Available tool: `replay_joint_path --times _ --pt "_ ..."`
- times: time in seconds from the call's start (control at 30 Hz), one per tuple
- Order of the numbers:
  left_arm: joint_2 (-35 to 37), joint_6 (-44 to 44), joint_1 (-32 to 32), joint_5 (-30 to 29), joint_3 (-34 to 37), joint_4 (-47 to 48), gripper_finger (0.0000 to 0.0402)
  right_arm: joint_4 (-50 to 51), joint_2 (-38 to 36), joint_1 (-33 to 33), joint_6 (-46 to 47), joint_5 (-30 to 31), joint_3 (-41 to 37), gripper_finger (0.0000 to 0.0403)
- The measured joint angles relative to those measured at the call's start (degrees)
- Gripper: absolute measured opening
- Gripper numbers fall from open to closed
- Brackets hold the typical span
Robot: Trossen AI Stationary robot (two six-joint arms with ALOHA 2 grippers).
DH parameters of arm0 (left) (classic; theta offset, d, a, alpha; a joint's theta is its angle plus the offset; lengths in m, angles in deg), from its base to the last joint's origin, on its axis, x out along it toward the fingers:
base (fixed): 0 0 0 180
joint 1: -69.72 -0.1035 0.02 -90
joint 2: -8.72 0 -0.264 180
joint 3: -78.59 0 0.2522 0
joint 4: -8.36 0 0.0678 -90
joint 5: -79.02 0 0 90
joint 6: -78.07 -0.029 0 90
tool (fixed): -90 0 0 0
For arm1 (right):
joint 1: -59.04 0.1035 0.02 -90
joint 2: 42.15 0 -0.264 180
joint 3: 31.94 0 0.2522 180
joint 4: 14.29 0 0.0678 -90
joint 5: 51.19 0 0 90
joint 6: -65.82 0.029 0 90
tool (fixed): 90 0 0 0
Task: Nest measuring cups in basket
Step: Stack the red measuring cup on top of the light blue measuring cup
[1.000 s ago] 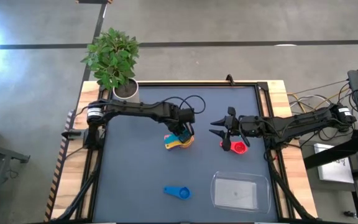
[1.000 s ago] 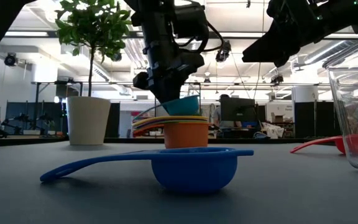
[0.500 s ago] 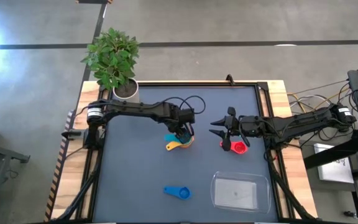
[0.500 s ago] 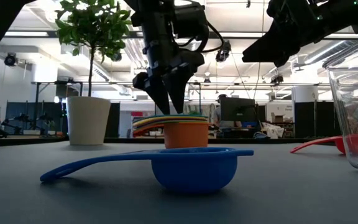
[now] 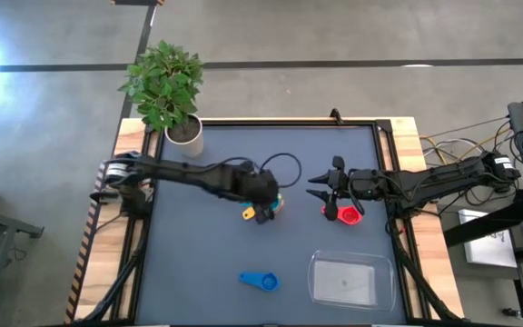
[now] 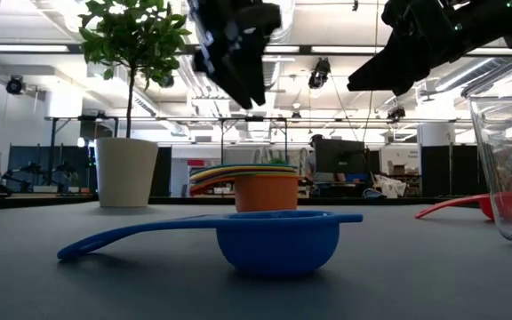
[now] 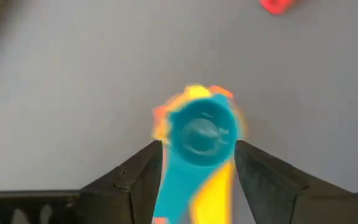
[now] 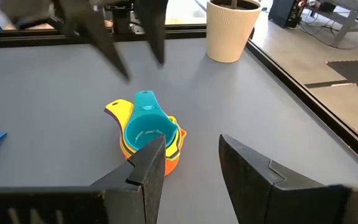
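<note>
Stack of nested cups sitting mid-table, left fingers parted above it

Left gripper (image 6: 238,76) is hovering at upper centre of the low view, fingers apart and holding nothing, directly over the stack of nested plastic measuring cups (image 5: 263,208), teal scoop (image 8: 146,127) on top. Right gripper (image 5: 320,193) is waiting just right of centre, fingers parted and empty, beside the red plastic cup (image 5: 343,214). Blue plastic cup (image 6: 274,238) is lying loose at lower centre. Clear rectangular plastic basket (image 5: 350,279) is sitting empty at lower right.

Judgement: next pick is needing a handle grasp, keeping clear of the stack to avoid toppling it.
</note>
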Motion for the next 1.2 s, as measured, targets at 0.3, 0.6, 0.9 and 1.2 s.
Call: replay_joint_path --times 0.3,0.6,0.9,1.2 --pt "15.17 0.51 8.20 -15.71 20.25 -16.44 0.0175 1.09 0.02 0.17 6.38 0.46 -0.70 0.0139" --pt "28.30 -7.51 9.79 -15.71 49.94 -62.14 0.0171 15.93 0.06 0.07 15.13 1.13 2.80 0.0139" --pt "32.60 -14.40 8.98 -15.71 58.21 -77.24 0.0171 50.46 0.28 0.11 24.17 1.34 17.90 0.0139" --pt "30.23 -12.33 9.04 -12.65 57.82 -77.27 0.0171 71.95 0.39 -0.15 35.62 -1.81 18.24 0.0139"
